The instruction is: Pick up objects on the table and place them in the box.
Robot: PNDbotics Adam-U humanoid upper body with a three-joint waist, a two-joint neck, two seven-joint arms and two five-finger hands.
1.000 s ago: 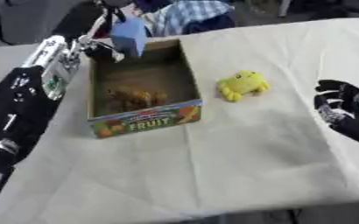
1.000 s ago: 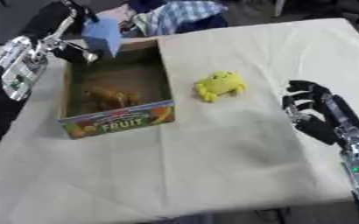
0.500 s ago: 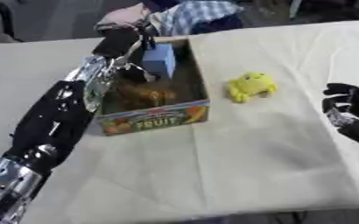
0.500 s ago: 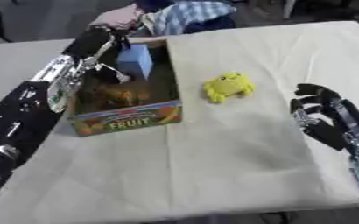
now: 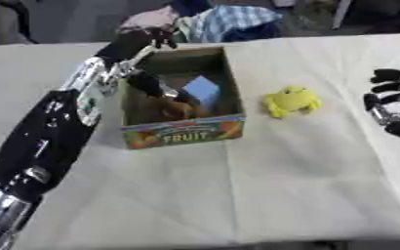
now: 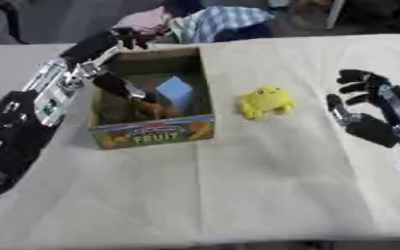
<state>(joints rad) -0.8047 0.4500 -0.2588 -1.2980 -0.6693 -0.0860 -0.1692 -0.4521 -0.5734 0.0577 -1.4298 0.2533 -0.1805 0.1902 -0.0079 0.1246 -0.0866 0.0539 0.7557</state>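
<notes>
We see the blue block [image 5: 202,90] now lying inside the box [image 5: 183,136], released since half a second ago; left hand [image 5: 146,38] open above its far rim. Box front reads "FRUIT"; yellow toy [image 6: 267,101] sits beside it on the table [image 5: 237,195]; right hand [image 6: 364,110] is raised, open at right.

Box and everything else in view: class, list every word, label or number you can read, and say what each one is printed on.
"FRUIT": printed on the front panel of the box.
Smaller marks around that word on the panel: too blurred to read.
A small pale label on the left arm: too blurred to read.
Nothing readable on the yellow toy, the blue block or the table.
</notes>
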